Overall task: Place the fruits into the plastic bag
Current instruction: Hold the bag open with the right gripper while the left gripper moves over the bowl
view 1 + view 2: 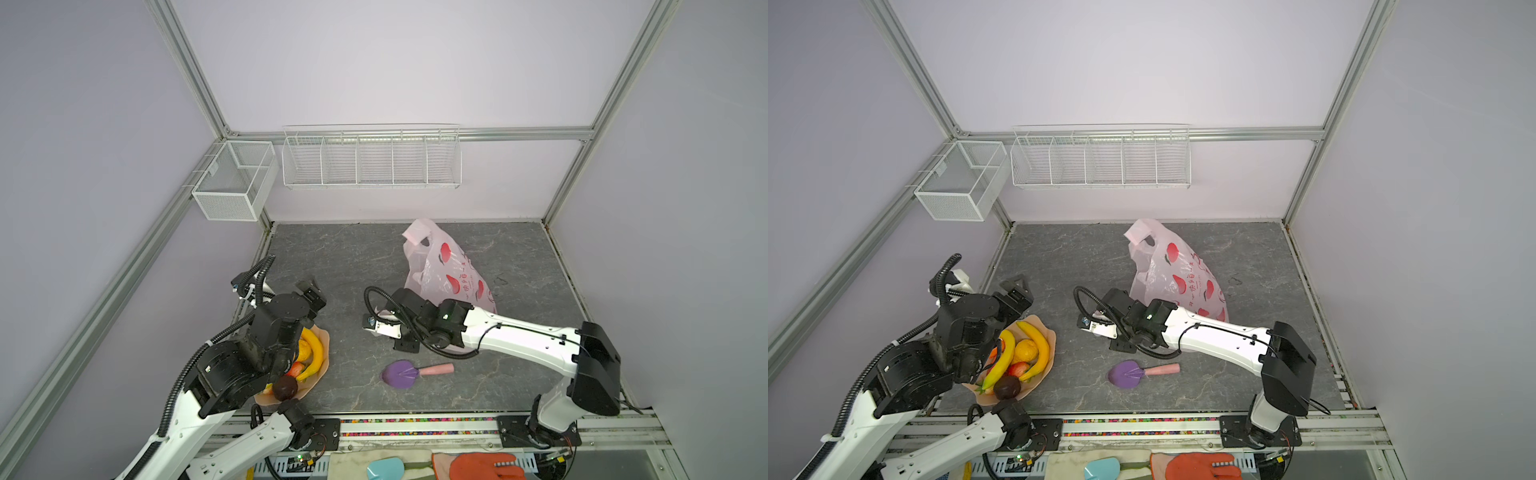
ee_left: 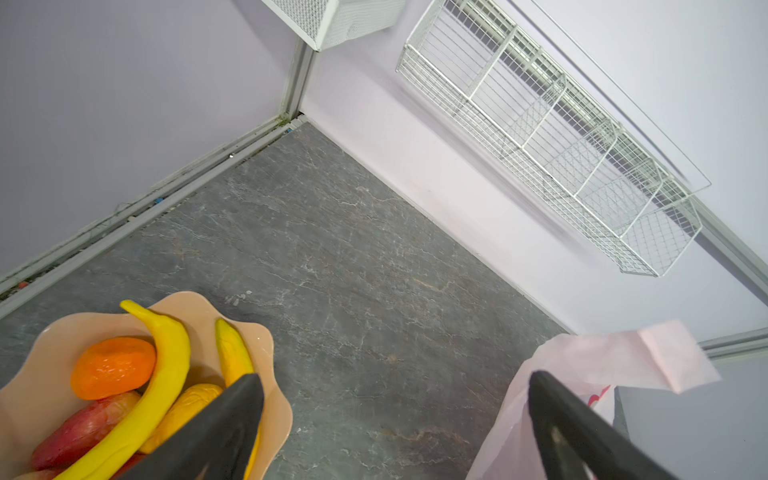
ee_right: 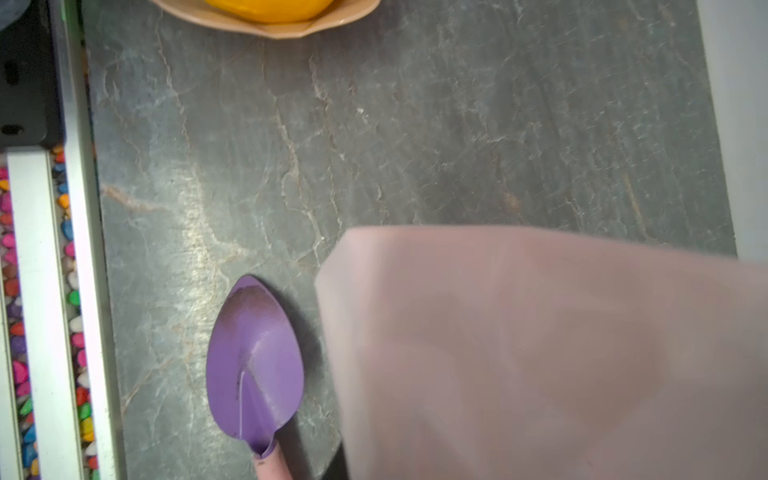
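Left hand (image 2: 392, 376): tapered black fingers (image 2: 232, 415), apart

Thin translucent film on the plastic bag (image 1: 451, 274), crinkled, with a faint sheen. The bowl (image 2: 264, 353) is rigid plastic, glossy, catching light at the rim. The bananas (image 2: 170, 365) are smooth and waxy, the orange fruit (image 2: 112, 365) dimpled. The tabletop (image 1: 340, 266) is stone-look, veined, matt. The scoop (image 3: 253, 365) reads as painted metal, satin, rubbed dark at the tip. The wire rack (image 1: 370, 162) is white-coated wire.
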